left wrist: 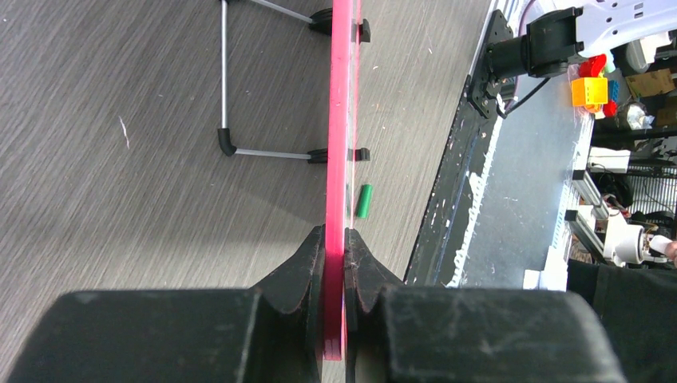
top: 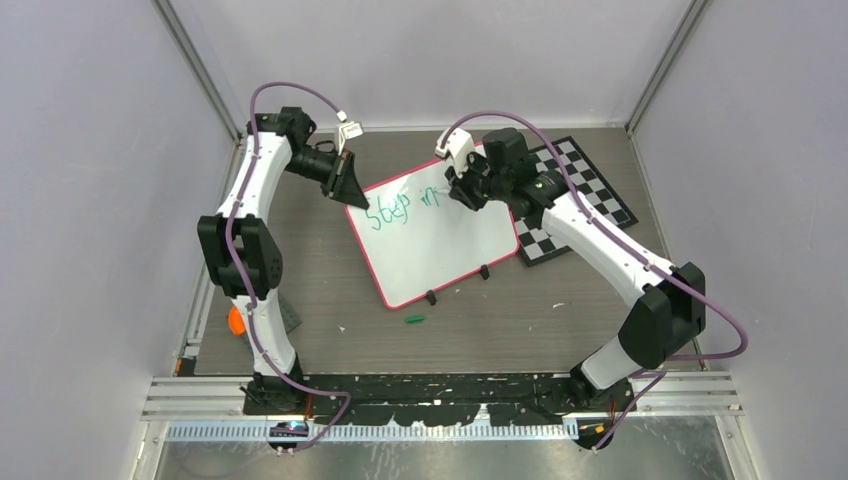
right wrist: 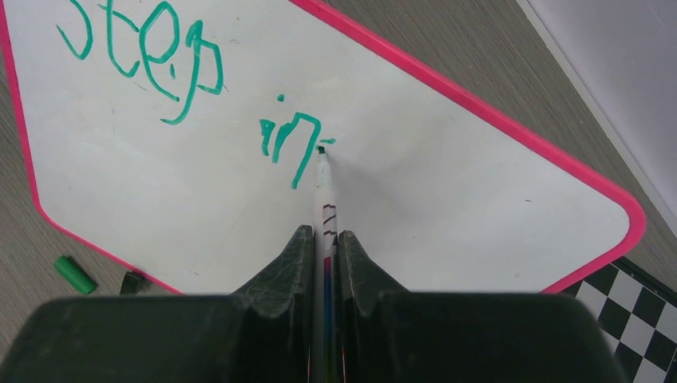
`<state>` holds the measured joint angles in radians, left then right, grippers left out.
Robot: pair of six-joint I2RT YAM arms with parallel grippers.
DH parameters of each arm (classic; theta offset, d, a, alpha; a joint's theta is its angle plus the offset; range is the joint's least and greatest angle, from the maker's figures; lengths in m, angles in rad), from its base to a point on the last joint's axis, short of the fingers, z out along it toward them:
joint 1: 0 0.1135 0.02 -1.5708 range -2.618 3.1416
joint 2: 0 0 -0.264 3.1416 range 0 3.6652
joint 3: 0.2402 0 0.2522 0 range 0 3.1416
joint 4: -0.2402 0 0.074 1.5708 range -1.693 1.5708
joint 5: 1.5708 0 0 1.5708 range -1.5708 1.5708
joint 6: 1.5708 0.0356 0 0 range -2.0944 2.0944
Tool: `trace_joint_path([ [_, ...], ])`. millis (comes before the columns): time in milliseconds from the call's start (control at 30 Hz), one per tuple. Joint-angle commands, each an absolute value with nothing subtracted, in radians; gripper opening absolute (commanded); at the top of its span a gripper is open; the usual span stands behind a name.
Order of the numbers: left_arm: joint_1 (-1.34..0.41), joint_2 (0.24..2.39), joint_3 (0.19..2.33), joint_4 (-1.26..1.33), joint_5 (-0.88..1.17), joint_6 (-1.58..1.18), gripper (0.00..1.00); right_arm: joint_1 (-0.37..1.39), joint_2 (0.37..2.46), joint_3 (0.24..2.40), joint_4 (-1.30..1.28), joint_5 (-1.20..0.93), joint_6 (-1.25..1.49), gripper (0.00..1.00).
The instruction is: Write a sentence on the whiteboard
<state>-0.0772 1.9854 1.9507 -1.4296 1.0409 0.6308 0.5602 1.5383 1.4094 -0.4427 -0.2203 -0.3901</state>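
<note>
On the grey wood-grain tabletop (top: 500,320), the flat white pink-rimmed whiteboard (top: 440,250) carries a green handwritten sentence (top: 388,212), only "Step in" so far. The right gripper (right wrist: 326,235) pinches a thin white marker (right wrist: 323,187) with its tip on the board, and the left gripper (left wrist: 334,233) clamps the rim. Most looks left to write.

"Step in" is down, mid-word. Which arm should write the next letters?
Right. The right hand grips the marker, its tip on the whiteboard beside the green writing. The left hand is clamped on the board's rim, holding it.
</note>
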Motion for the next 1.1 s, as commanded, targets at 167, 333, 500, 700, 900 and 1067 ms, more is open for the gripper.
trace_joint_path([
  [167,-0.092,1.97,1.944,-1.429,0.997,0.647,0.01,0.517,1.536,1.438,-0.433,-0.142,-0.398,0.0],
  [333,-0.093,1.976,1.952,-1.43,1.0,0.645,0.01,0.517,1.535,1.449,-0.438,-0.163,-0.402,0.0],
  [500,-0.097,1.977,1.955,-1.429,1.0,0.644,0.01,0.518,1.505,1.437,-0.402,-0.235,-0.402,0.0],
  [700,-0.097,1.975,1.952,-1.427,1.001,0.643,0.01,0.518,1.512,1.444,-0.359,-0.253,-0.382,0.0],
  [900,-0.097,1.974,1.953,-1.426,0.999,0.641,0.01,0.518,1.545,1.466,-0.354,-0.247,-0.388,0.0],
  [1067,-0.098,1.973,1.949,-1.426,0.996,0.644,0.01,0.518,1.557,1.461,-0.362,-0.252,-0.396,0.0],
])
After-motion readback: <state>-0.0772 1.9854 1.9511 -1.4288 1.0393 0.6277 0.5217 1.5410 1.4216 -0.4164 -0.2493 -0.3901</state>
